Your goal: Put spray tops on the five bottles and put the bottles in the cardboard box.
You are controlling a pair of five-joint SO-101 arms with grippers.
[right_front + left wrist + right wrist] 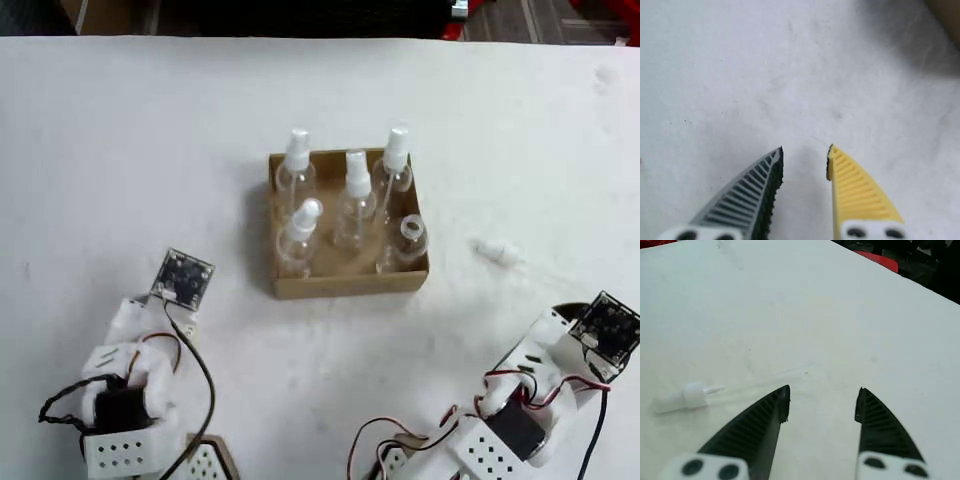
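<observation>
A cardboard box (345,281) sits mid-table with several clear bottles upright in it. Four of them, among them one at the back left (296,172), one in the middle (356,195) and one at the front left (298,238), carry white spray tops. The front right bottle (405,238) has an open neck. A loose spray top (497,250) lies on the table right of the box, also seen as a spray top (684,396) with its thin tube beside my right gripper (822,402), which is open and holds nothing. My left gripper (805,160) is open above bare table.
The left arm (130,385) sits folded near the front left edge and the right arm (540,400) near the front right. A box corner (945,15) shows in the left wrist view. Red objects (877,260) lie past the table's far edge.
</observation>
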